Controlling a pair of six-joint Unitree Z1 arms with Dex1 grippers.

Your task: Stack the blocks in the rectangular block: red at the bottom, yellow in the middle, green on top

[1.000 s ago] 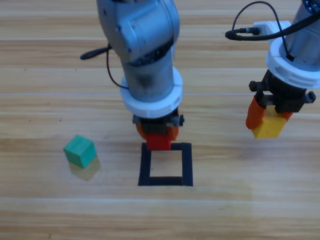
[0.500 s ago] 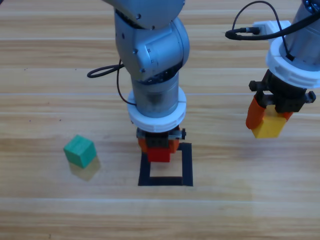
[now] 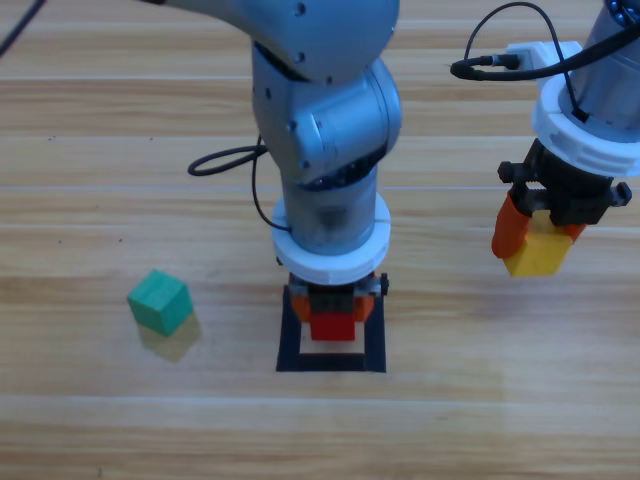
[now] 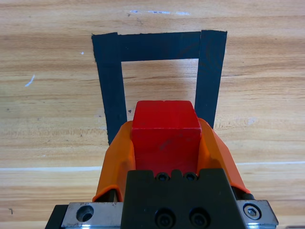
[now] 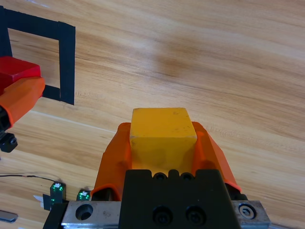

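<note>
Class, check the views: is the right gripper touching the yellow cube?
Touching. The right wrist view shows the right gripper with an orange jaw pressed against each side of the yellow cube, no gap visible.

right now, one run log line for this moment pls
left gripper: shut on red cube, over tape square | right gripper: shut on yellow cube, waiting right | green cube: on table, left

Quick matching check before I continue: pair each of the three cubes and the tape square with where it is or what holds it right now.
Things:
1. red cube
2. yellow cube
3. green cube
4. black tape square

States:
A. lying free on the table
B. held by the right gripper
C. flat on the table, under the left gripper
D. held by the left gripper

Pairs: 1-D, 2-B, 3-A, 4-C
</note>
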